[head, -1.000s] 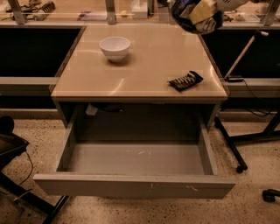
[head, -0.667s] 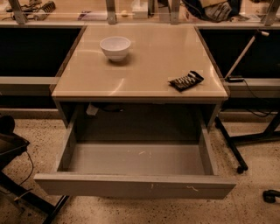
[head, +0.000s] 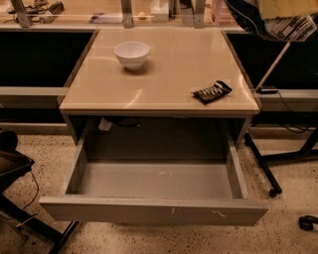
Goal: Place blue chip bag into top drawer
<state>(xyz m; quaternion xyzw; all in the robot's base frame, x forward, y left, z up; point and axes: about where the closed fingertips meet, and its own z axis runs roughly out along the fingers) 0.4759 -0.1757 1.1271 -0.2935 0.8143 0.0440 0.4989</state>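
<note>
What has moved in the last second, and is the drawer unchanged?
The blue chip bag, up at the gripper, has shifted right, from over the back right corner of the table to the picture's top right corner. The top drawer stays open; white bowl and black packet have not moved.

Single camera, high on the near side, looks down across the open drawer and counter; gripper seemingly far right, cropped.

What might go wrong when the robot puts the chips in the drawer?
The blue chip bag hangs by the gripper at the top right edge, past the table, far from the open top drawer. It might slip and fall outside. Crossing the table, it might knock the black packet near the right edge.
</note>
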